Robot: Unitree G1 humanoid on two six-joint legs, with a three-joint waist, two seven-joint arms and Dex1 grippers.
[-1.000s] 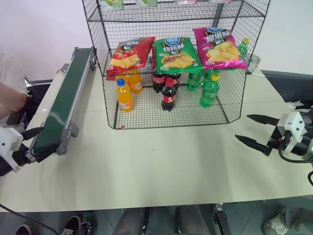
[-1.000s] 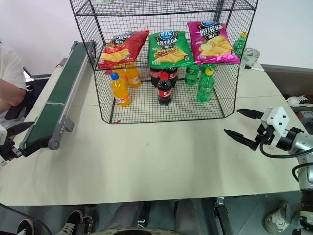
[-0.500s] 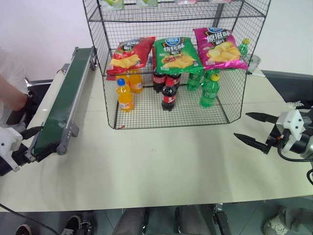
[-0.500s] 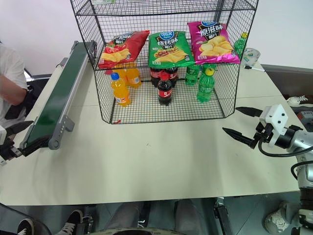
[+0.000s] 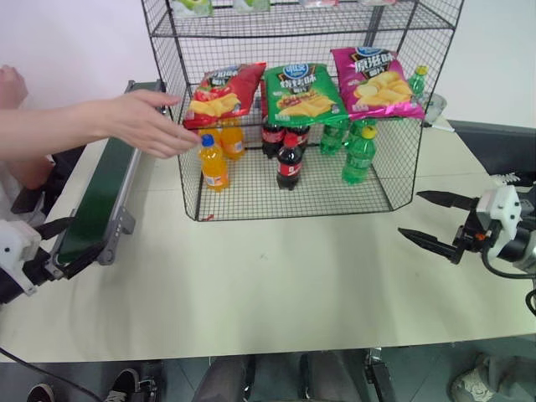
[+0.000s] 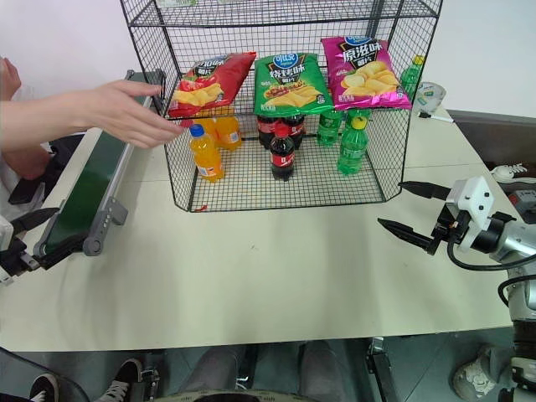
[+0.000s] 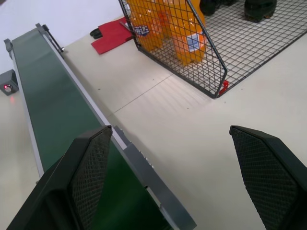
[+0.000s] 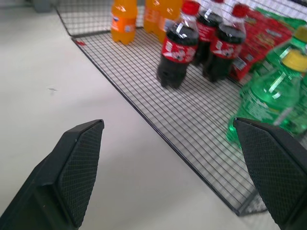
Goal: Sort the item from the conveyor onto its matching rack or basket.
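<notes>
While racked, red bag (image 5: 219, 94) lies beyond jaws.

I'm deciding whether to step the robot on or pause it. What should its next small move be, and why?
Probably hold both arms where they are. A person's hand reaches over the conveyor toward the rack, the belt carries nothing, and the red chip bag already lies on a rack shelf. The left gripper and right gripper are open and hold nothing.
</notes>
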